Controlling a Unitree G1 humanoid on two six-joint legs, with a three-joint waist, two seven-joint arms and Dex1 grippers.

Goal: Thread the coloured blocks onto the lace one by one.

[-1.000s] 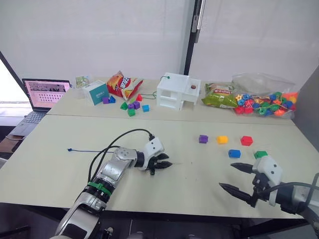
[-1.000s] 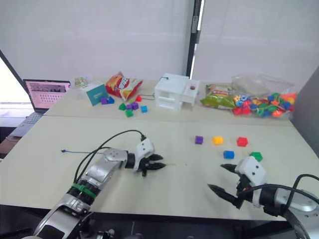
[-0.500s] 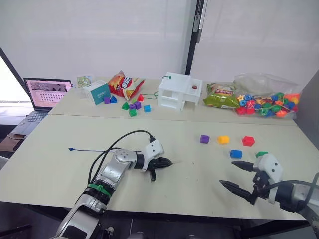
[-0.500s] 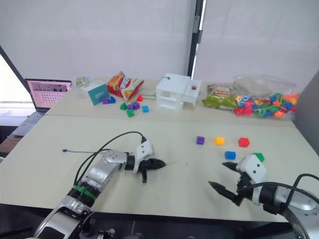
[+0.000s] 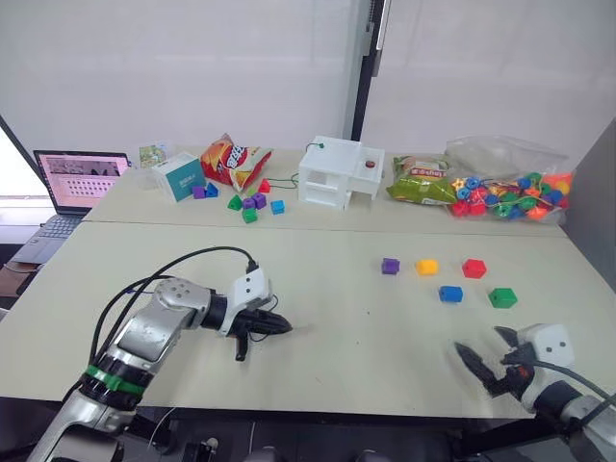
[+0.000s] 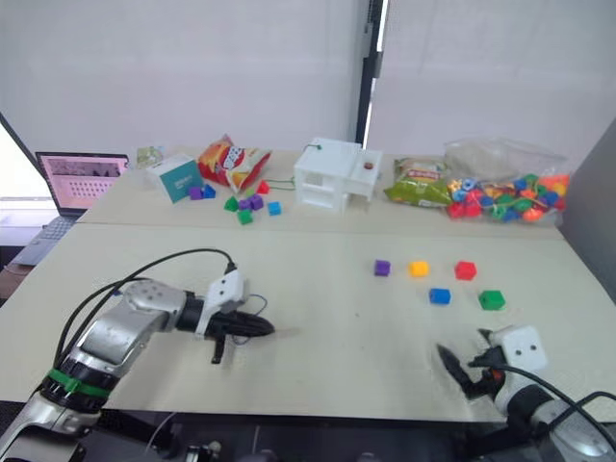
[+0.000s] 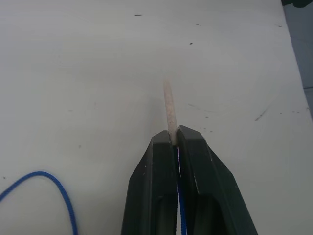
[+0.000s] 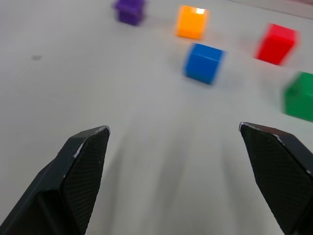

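Jaws: left gripper [image 7: 172,138] clenched on lace [image 7: 170,111], drawn back leftward since a second ago; pale tip pointing straight ahead along the fingers. Right gripper [image 8: 173,134] released, pulled back nearer the counter [image 5: 366,327] edge, well apart from the blocks [image 5: 451,294].

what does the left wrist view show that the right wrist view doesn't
Left wrist view: the left gripper, jaws shut on the lace, its pale stiff tip poking out ahead, and a loop of the blue cord lying on the table.

Right wrist view: the right gripper, jaws wide open and holding nothing, and ahead of it the purple block, yellow block, blue block, red block and green block, all loose on the table.

Both: the same pale tabletop.
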